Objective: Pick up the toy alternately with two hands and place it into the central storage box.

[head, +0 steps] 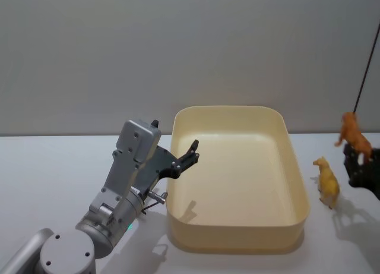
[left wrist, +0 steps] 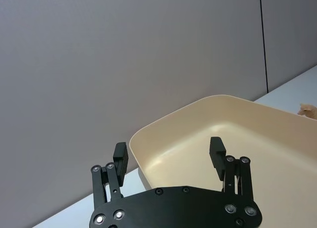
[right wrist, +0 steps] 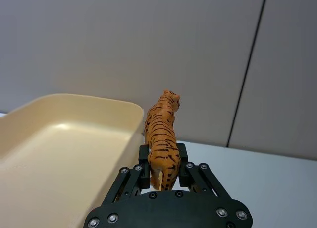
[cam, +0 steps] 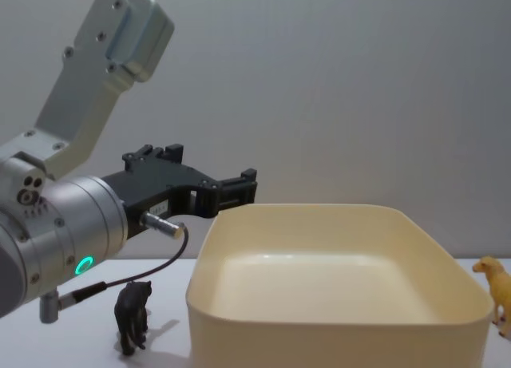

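Observation:
An orange striped tiger toy [right wrist: 163,134] stands upright between the fingers of my right gripper [right wrist: 162,164], which is shut on it. In the head view the tiger [head: 354,133] and right gripper [head: 358,156] hang above the table, to the right of the cream-yellow storage box [head: 237,238]. My left gripper [left wrist: 168,154] is open and holds nothing. It hovers at the box's left rim [head: 189,158]. The box's inside [left wrist: 237,139] looks bare.
A yellow animal figure [head: 326,182] stands on the table between the box and the right gripper, and also appears in the chest view [cam: 495,292]. A small black animal figure [cam: 133,314] stands left of the box, under the left arm [cam: 56,224]. A grey wall is behind.

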